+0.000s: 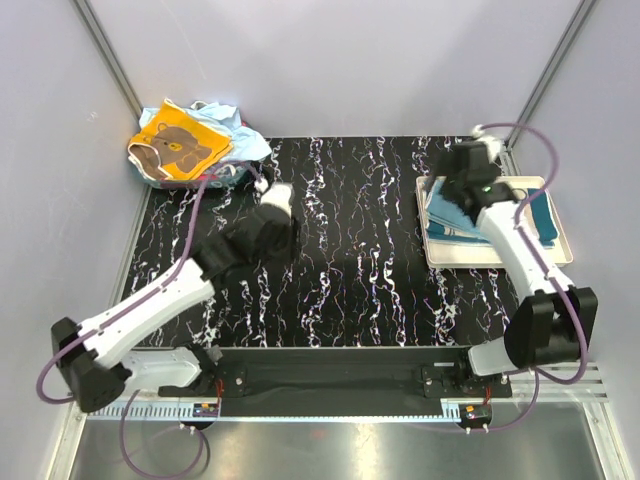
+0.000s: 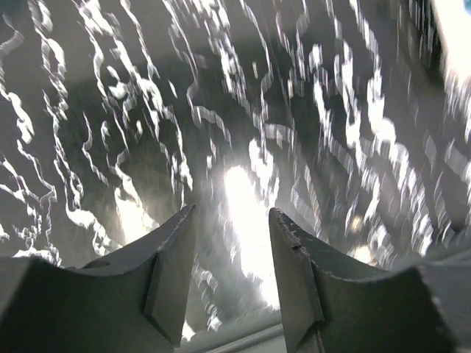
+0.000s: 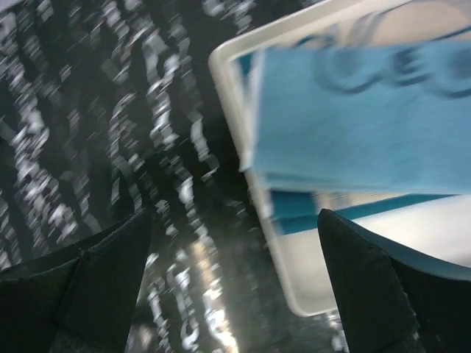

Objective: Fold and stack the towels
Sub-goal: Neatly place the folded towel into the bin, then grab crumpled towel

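Note:
An orange-yellow bear towel [image 1: 178, 146] lies on top of a loose pile with light blue cloths [image 1: 243, 142] at the back left corner. Folded towels, light blue [image 1: 450, 215] over teal [image 1: 541, 218], lie stacked in a white tray [image 1: 498, 256] at the right; in the right wrist view the light blue towel [image 3: 360, 118] lies on top. My left gripper [image 1: 279, 197] is open and empty above the black marbled mat, right of the pile. My right gripper [image 1: 448, 180] is open and empty above the tray's left edge [image 3: 243, 140].
A black mat with white veins [image 1: 350, 240] covers the table. Grey walls with metal posts close in the back and both sides. A metal rail [image 1: 330, 385] runs along the near edge between the arm bases.

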{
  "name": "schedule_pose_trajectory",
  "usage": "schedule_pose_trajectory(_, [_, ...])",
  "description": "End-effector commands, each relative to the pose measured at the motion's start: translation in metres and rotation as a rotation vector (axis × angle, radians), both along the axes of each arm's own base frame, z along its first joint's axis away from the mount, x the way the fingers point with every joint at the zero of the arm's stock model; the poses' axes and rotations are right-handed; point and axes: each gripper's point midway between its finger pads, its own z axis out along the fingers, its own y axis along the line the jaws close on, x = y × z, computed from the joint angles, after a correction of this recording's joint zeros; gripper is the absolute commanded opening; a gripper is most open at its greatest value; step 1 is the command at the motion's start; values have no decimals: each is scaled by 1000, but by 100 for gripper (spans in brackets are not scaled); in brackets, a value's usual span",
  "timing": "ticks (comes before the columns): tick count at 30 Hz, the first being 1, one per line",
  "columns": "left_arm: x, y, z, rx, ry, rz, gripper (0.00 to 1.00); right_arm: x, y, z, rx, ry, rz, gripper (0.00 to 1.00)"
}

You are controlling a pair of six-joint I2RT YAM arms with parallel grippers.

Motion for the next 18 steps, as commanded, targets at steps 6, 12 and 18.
schedule_pose_trajectory(6, [169,65,71,-89,-257,555,52,-2,91,-24,280,-122,180,100])
schedule_pose_trajectory(12, [287,180,33,-59,-222,842,54,-14,109,-30,323,-118,273,100])
schedule_pose_trajectory(18, [362,261,-35,-49,-220,1016,56,-22,132,-37,366,-108,355,100])
